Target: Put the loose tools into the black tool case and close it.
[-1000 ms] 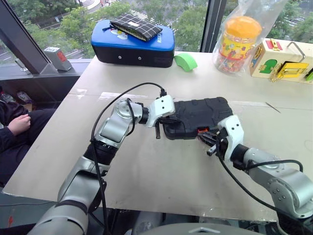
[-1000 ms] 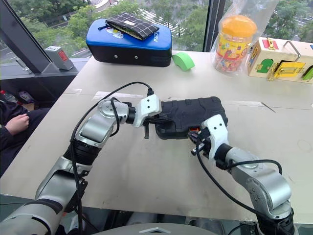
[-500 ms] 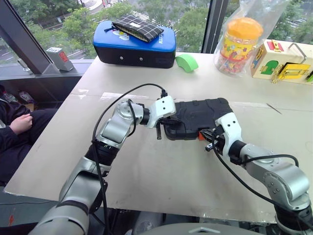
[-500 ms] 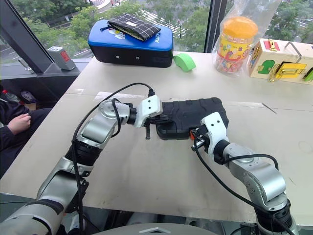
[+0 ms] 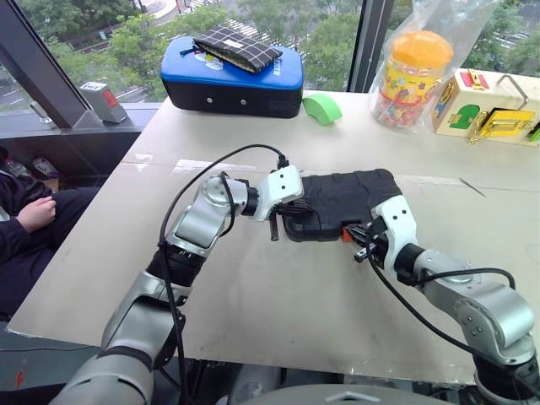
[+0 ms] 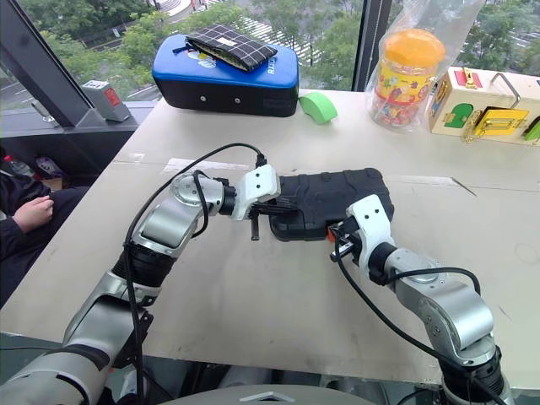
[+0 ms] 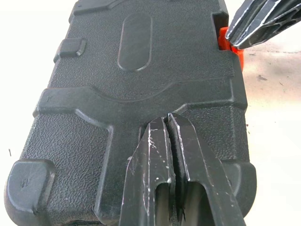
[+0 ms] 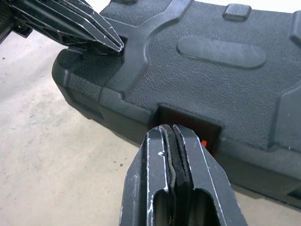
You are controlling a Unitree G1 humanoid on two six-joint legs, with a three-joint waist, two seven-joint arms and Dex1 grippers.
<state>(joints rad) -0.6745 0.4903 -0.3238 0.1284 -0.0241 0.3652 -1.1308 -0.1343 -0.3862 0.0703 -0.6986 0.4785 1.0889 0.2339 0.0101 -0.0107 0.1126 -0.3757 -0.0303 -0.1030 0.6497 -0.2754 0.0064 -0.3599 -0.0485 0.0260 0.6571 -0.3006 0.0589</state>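
On the table (image 5: 253, 287), the black tool case (image 5: 342, 201) is seen lying closed mid-surface, its left end pressed by the closed left tool (image 7: 167, 123) and its orange latch (image 8: 204, 144) met by the closed right tool (image 8: 168, 131).

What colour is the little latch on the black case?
Orange latch, clearest in the left wrist view, on the black case.

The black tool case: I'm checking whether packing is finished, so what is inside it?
The black tool case lies shut on the table, lid down, so its inside is covered; whether tools are in it cannot be seen.
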